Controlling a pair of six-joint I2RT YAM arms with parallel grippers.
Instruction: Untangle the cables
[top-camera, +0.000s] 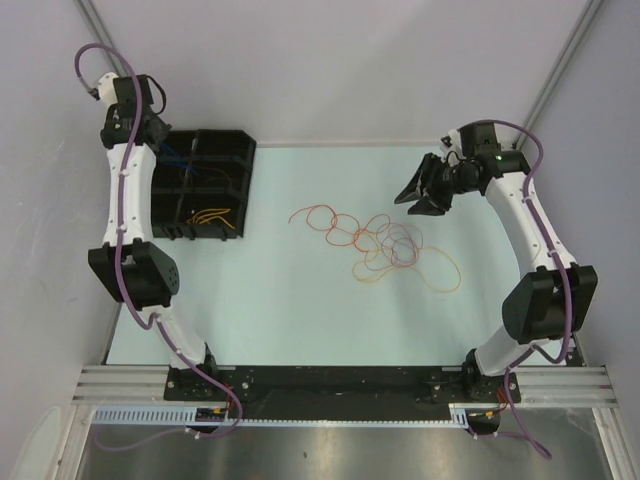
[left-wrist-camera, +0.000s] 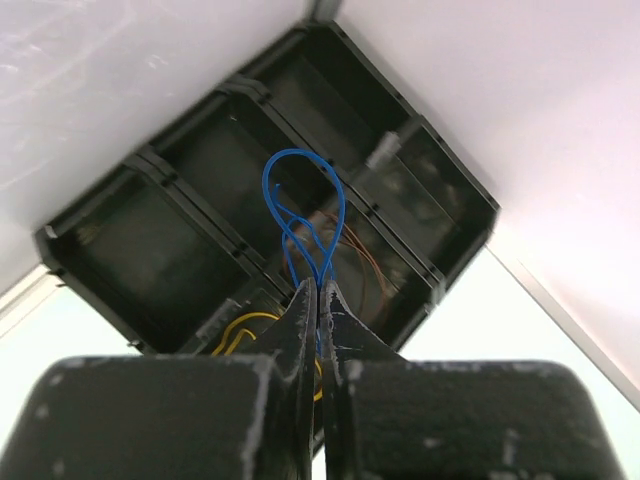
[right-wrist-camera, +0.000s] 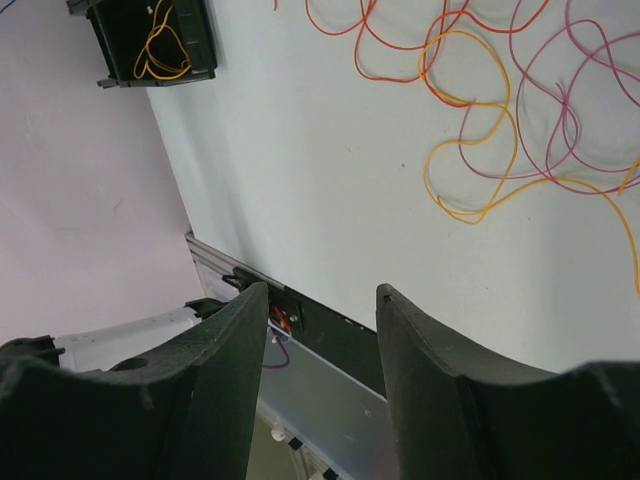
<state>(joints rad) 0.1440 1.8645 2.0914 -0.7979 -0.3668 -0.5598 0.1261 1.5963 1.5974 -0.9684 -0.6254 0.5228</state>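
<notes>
A tangle of thin cables (top-camera: 385, 245) lies in the middle of the table: red loops (top-camera: 320, 218) on its left, pinkish-purple loops (top-camera: 402, 240) in the centre and an orange-yellow strand (top-camera: 445, 280) on its right. The right wrist view shows the same red (right-wrist-camera: 400, 40), orange-yellow (right-wrist-camera: 470, 150) and purple (right-wrist-camera: 570, 110) strands. My right gripper (top-camera: 415, 198) hangs open above the table, up and right of the tangle, with nothing between its jaws (right-wrist-camera: 322, 290). Over the black bin, my left gripper (left-wrist-camera: 318, 287) is shut on a blue cable (left-wrist-camera: 300, 190) that loops out past its fingertips.
A black divided bin (top-camera: 225, 150) stands at the table's far left. One compartment holds a yellow cable (top-camera: 212, 214), and a thin brown cable (left-wrist-camera: 365, 265) lies in another. White walls close in behind and beside the bin. The aluminium rail (top-camera: 340, 380) runs along the near edge.
</notes>
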